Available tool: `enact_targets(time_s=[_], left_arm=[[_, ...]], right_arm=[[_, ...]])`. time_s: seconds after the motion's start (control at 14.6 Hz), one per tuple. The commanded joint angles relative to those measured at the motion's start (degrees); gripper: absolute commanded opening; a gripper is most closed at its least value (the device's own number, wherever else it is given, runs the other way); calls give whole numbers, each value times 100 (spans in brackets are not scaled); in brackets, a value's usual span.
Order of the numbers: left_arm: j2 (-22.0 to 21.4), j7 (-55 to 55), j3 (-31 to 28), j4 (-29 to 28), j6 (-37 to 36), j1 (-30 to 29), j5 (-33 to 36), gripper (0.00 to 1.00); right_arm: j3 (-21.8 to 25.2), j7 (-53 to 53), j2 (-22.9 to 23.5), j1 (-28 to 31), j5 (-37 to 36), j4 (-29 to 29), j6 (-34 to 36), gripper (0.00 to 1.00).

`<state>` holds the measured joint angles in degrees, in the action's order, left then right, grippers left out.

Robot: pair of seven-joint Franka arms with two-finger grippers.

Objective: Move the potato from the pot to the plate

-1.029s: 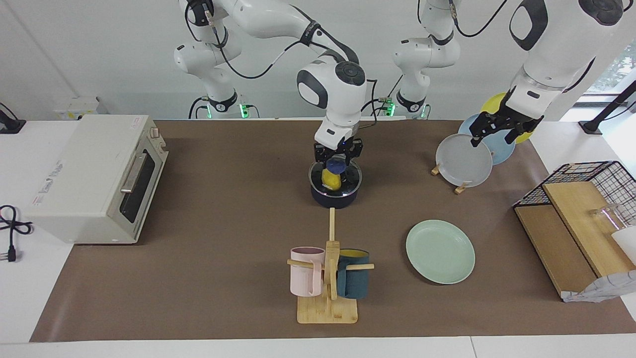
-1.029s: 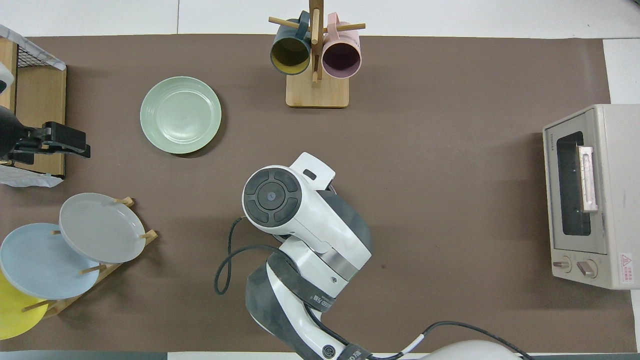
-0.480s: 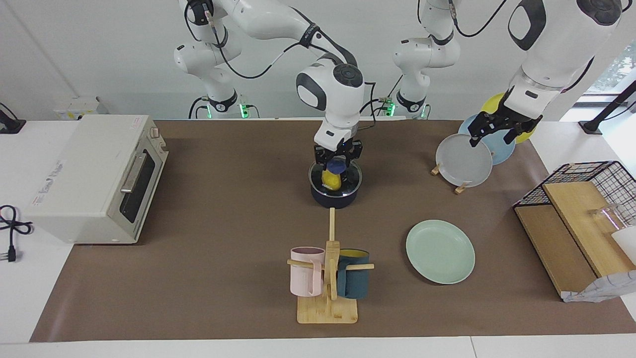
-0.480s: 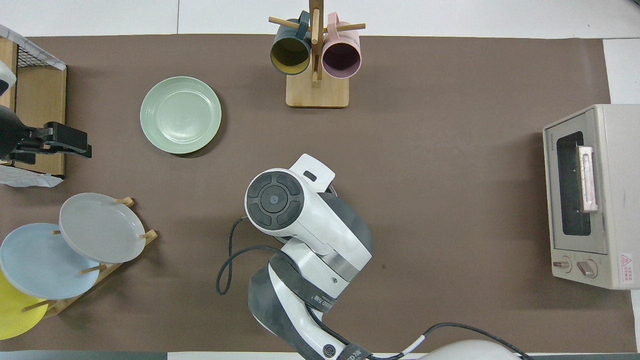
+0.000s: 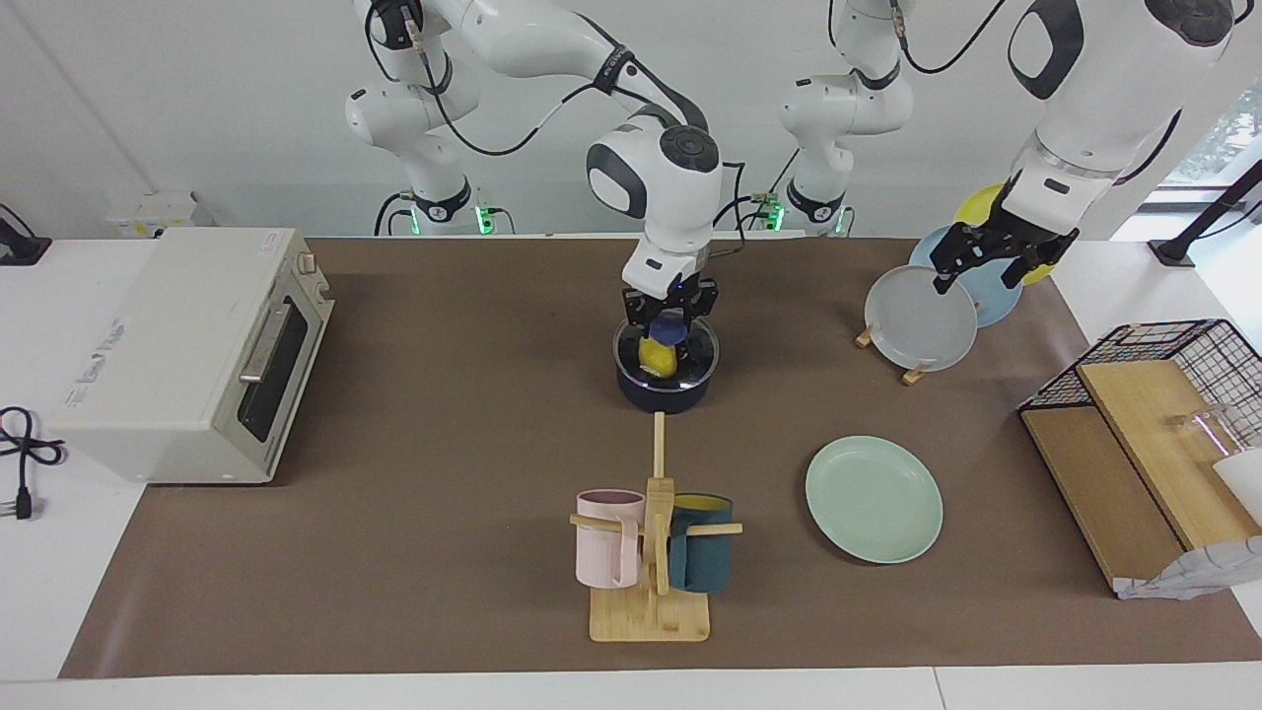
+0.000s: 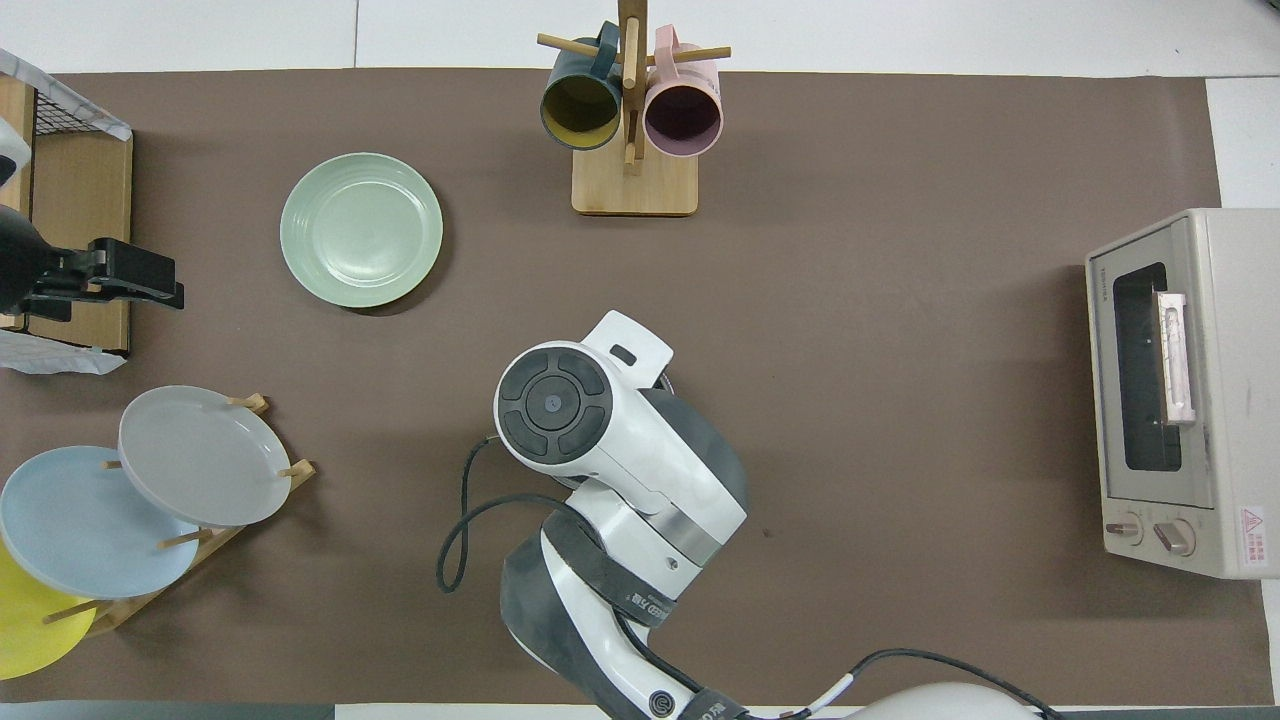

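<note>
**A:** Start at the right arm's end. What's there?

**B:** One oven (image 5: 187,345), door closed. Next comes the right gripper (image 5: 670,318), pointing straight down over the pot (image 5: 663,396) in the middle of the table.

**A:** And the potato?

**B:** The potato (image 5: 658,357) is inside the pot, under the glass lid. The lid's blue knob is directly under the right gripper, right at the tips. I cannot tell whether the gripper is clamped on it or only around it. The overhead view is no help, because the arm covers both pot and potato.

**A:** How many potatoes and pots?

**B:** One potato and one pot.

**A:** Go on.

**B:** Farther from the robots than the pot is one mug rack (image 5: 651,616) with two mugs hanging on it, a pink mug (image 5: 603,540) and a teal mug (image 5: 702,562). Beside it, toward the left arm's end, one green plate (image 5: 874,499) lies flat with nothing on it, well apart from the pot.

**A:** Any other plates?

**B:** Three, leaning in one plate rack (image 5: 917,375) nearer the robots: a grey plate (image 5: 919,320), a blue plate (image 5: 996,296) and a yellow plate (image 5: 976,202).

**A:** Where is the left gripper?

**B:** The left gripper (image 5: 994,264) waits in the air between the plate rack and the one wire basket (image 5: 1163,340). Its fingers are spread and it holds nothing.
</note>
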<state>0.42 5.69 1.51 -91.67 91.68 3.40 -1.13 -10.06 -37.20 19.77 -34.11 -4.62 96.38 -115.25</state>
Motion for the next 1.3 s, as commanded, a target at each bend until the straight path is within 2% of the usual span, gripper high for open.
enact_targets(time_s=[0.0,0.21,0.34,0.48,0.62,0.82,0.89,1.03,1.1,1.23], left_arm=[[-94,-24,-10,-105,131,20,-19,100],[-94,-50,-10,-114,131,29,-19,100],[-94,11,16,-114,131,90,-19,100],[-94,413,25,-166,209,432,-27,100],[-77,1254,25,-402,577,958,-28,100],[10,2818,34,-1254,1647,1924,-62,100],[220,3651,25,-1265,1756,2345,-63,100],[327,4859,34,-1335,1538,3181,-80,100],[319,4915,34,-1344,1450,3315,-159,100],[389,4951,34,-1423,1842,3378,-414,100]], right_arm=[[-14,-16,-140,106,-39,-40,46,27],[-5,115,-140,176,-39,-321,283,27],[-5,815,-148,508,-30,-366,406,27],[-5,1519,-166,886,-30,-479,669,27],[4,2423,-227,1386,-21,-471,785,27],[-5,3697,-254,2343,-21,-183,680,27],[-5,4294,-332,2739,-21,28,523,27],[-5,4957,-351,3198,-21,231,302,27],[-5,5029,-351,3252,-13,249,293,27],[4,5038,-368,3261,-13,451,144,27]])
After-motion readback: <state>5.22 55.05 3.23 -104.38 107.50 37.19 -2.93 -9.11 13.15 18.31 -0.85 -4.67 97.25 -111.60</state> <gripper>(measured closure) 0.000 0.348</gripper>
